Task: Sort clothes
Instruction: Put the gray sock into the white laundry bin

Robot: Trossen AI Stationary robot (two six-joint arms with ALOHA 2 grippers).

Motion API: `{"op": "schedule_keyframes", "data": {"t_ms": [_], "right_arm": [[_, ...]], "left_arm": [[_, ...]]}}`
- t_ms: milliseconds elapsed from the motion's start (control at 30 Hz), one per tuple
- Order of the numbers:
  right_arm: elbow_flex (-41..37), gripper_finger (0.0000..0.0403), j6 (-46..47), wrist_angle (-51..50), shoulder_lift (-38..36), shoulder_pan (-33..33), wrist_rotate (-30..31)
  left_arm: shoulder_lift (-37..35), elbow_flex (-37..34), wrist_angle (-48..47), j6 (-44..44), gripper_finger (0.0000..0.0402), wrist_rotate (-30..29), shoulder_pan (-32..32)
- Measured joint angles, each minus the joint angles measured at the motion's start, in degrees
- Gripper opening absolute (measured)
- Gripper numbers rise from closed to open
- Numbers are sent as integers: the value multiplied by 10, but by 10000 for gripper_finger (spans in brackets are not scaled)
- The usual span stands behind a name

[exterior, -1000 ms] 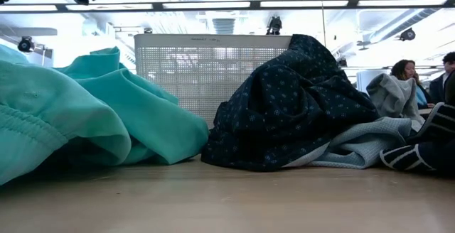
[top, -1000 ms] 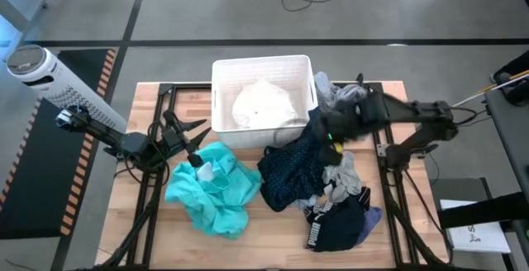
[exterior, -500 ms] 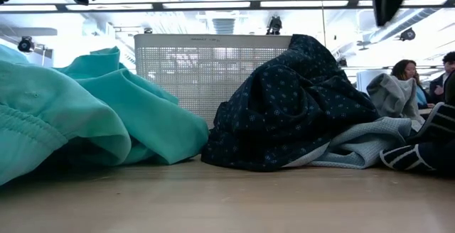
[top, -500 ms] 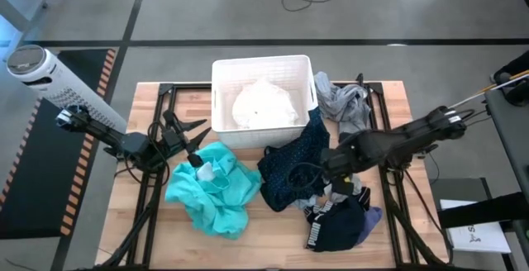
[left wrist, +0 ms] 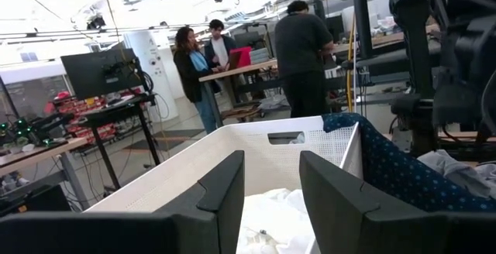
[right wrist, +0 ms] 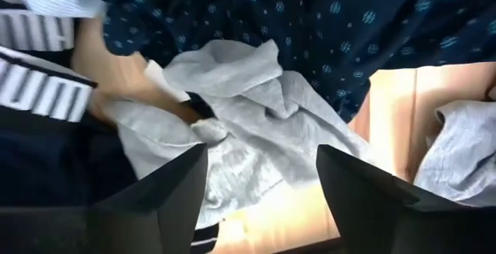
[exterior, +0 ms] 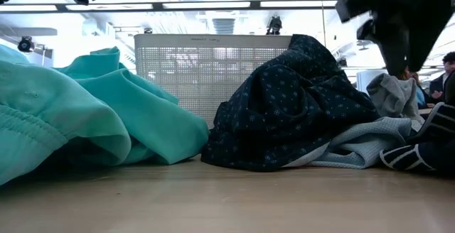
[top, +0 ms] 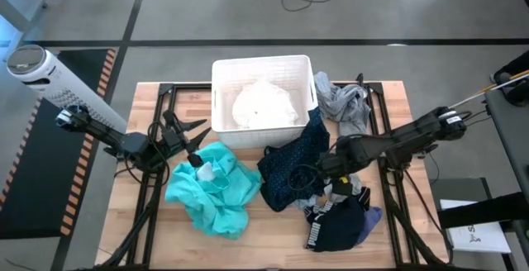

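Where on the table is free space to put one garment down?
Bare wood shows along the table's front edge, below the teal garment, and at the far right corner beyond the grey garment. The centre right, under the right gripper, is crowded with clothes.

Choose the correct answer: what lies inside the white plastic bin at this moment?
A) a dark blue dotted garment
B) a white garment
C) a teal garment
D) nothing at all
B: the high view shows a white garment lying inside the white bin, while the teal garment and the dark blue dotted garment lie on the table in front of it.
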Motion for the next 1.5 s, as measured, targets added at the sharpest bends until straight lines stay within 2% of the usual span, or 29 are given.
{"op": "schedule_keyframes", "data": {"t_ms": [267, 400, 500, 567, 700, 767, 1067, 1167, 1333, 1400, 1500], "right_arm": [[-55, 236, -15, 54, 0, -5, 3], [-72, 221, -28, 79, 0, -6, 2], [-76, 184, -34, 93, 0, -8, 1], [-72, 142, -41, 94, 0, -8, 0], [-50, 32, -46, 91, 0, -8, -24], [-32, 11, -46, 86, 0, -8, -36], [111, 3, -57, 56, 0, -8, -41], [149, 1, -61, 26, -1, -8, -11], [152, 18, -29, -26, 0, -8, 33], [137, 37, -20, -41, 3, -8, 26], [104, 76, -3, -39, 10, -8, -13]], "left_arm": [[0, 0, 0, 0, 114, 0, 0], [0, 0, 0, 0, 114, 0, 0], [0, 0, 0, 0, 114, 0, 0], [0, 0, 0, 1, 114, 0, 0], [0, 0, 0, 1, 114, 0, 0], [0, 0, 0, 1, 114, 0, 0], [0, 0, 0, 1, 114, 0, 0], [0, 0, 0, 1, 114, 0, 0], [0, 0, 0, 1, 114, 0, 0], [0, 0, 0, 1, 114, 0, 0], [0, 0, 0, 1, 114, 0, 0]]}}
